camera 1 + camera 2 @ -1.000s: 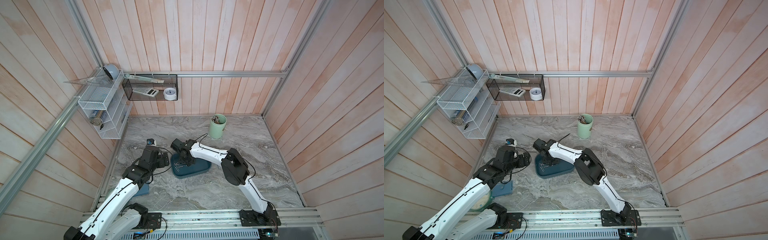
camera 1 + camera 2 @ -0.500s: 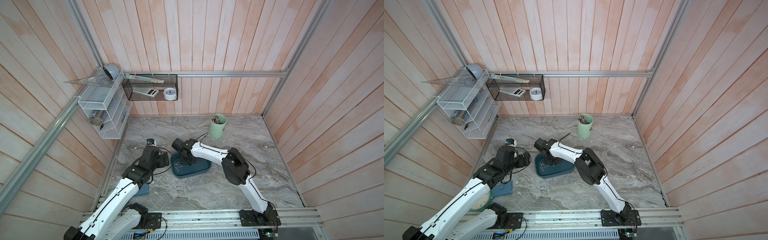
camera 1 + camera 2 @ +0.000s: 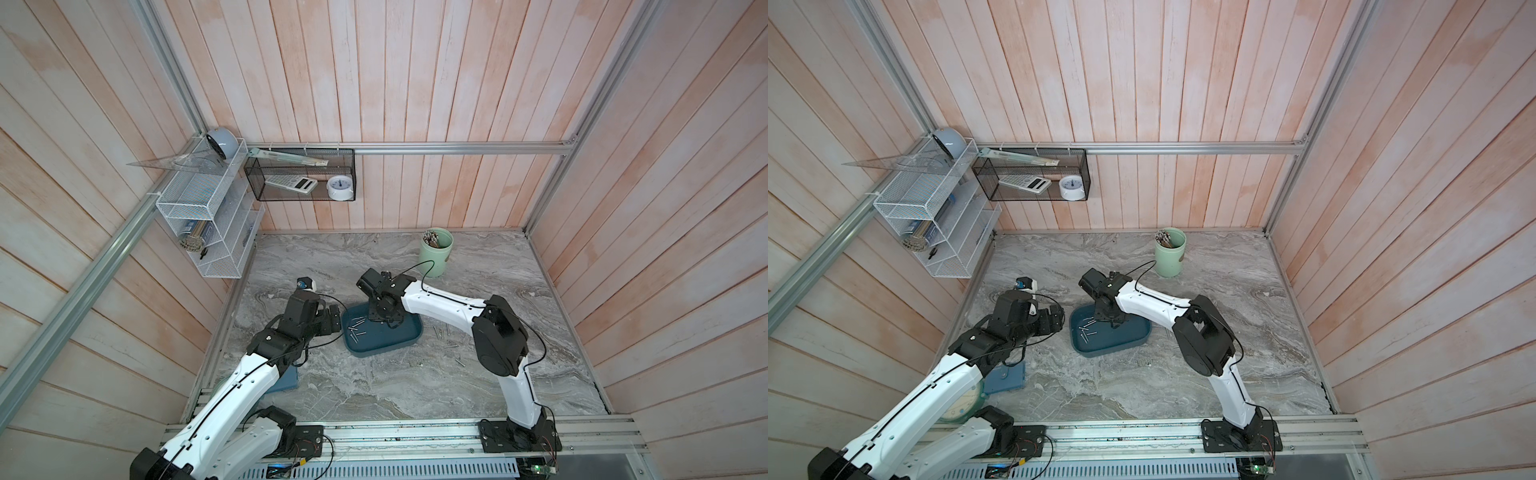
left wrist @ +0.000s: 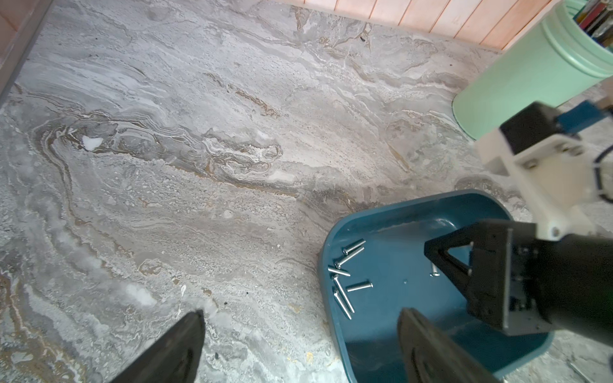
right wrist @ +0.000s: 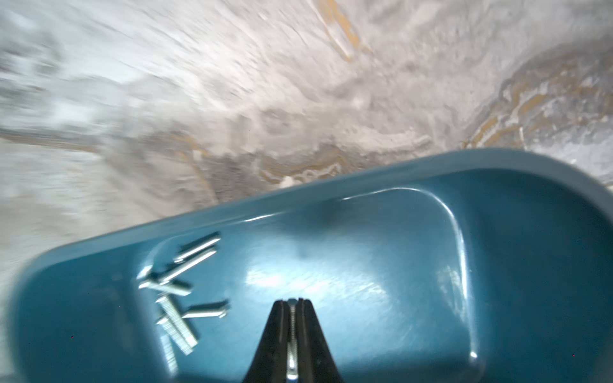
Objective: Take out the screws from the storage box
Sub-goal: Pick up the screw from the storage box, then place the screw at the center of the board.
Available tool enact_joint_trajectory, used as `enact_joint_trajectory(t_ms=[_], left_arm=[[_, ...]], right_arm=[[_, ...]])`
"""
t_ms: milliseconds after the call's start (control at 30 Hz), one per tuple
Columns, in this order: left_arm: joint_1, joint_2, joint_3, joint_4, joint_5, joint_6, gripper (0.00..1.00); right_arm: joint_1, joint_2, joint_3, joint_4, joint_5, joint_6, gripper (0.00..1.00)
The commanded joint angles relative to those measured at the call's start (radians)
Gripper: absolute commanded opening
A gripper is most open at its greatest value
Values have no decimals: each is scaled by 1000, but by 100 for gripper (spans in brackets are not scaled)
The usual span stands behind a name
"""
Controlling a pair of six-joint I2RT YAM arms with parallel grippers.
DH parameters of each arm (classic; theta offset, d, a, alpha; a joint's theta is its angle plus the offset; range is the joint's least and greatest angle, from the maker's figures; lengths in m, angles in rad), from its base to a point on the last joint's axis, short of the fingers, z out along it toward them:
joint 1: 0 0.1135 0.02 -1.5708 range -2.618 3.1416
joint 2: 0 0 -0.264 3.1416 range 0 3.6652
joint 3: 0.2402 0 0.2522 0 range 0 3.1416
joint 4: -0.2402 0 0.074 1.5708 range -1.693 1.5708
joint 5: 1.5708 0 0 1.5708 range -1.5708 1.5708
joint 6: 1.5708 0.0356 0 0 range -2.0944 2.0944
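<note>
Right gripper (image 5: 292,303) has just closed, pinching one screw (image 5: 291,318) near centre of box (image 5: 497,232); other screws (image 3: 356,330) lie at its 9 o'clock in both top views; left gripper (image 4: 302,315) spread beside it; lift-out may follow.

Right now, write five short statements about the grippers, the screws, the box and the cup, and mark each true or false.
1. The right gripper is shut on a screw. True.
2. The left gripper is shut. False: it is open and holds nothing.
3. The box is empty. False: several screws lie in it.
4. Other screws lie on the table beside the box. True.
5. The cup lies tipped over in the box. False: it stands upright on the table, apart from the box.
</note>
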Motion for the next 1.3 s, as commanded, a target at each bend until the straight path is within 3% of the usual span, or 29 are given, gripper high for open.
enact_joint_trajectory(t_ms=[0,300,567,833,933,1267], left_arm=[[-2,8,-3,14,29,8,96],[-2,15,-5,13,36,7,96],[-2,32,3,4,39,6,96],[-2,38,6,0,37,6,96],[-2,41,8,-2,38,6,96],[-2,53,9,-4,36,5,96]], right_arm=[[-1,-21,-18,68,-35,-1,10],[-7,-76,-55,27,2,-72,10],[-90,-336,-303,83,43,-103,10],[-209,-600,-575,115,270,-130,10],[-241,-659,-649,145,275,-157,11],[-259,-585,-736,205,189,-218,12]])
